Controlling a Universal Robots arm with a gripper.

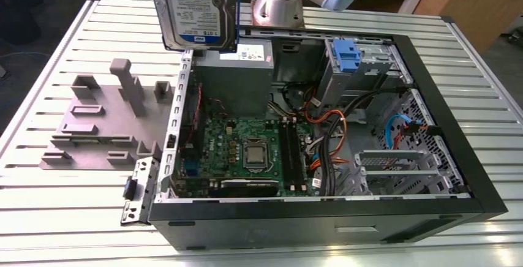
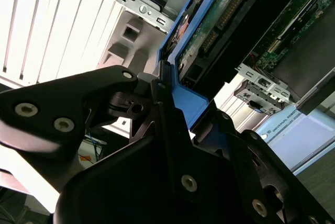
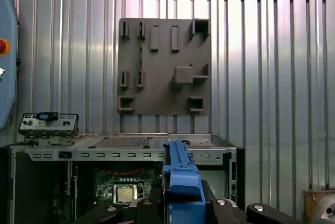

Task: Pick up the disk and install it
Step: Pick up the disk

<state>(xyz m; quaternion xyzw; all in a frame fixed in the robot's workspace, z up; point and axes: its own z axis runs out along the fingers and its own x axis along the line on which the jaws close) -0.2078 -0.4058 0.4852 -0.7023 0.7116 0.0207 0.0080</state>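
Note:
The disk hangs upright in the air at the top of the exterior view, above the far corner of the open computer case on that view's left, over the grey power-supply box. Its white-and-blue label faces the camera. In both wrist views my gripper is shut on the disk, black fingers clamped on either side of the blue carrier frame. The disk's circuit-board side shows in the second wrist view.
The case lies on its side on a slatted metal table, with the motherboard exposed. A metal drive bay with a blue latch sits at the case's far side. A grey fixture plate with posts lies beside the case.

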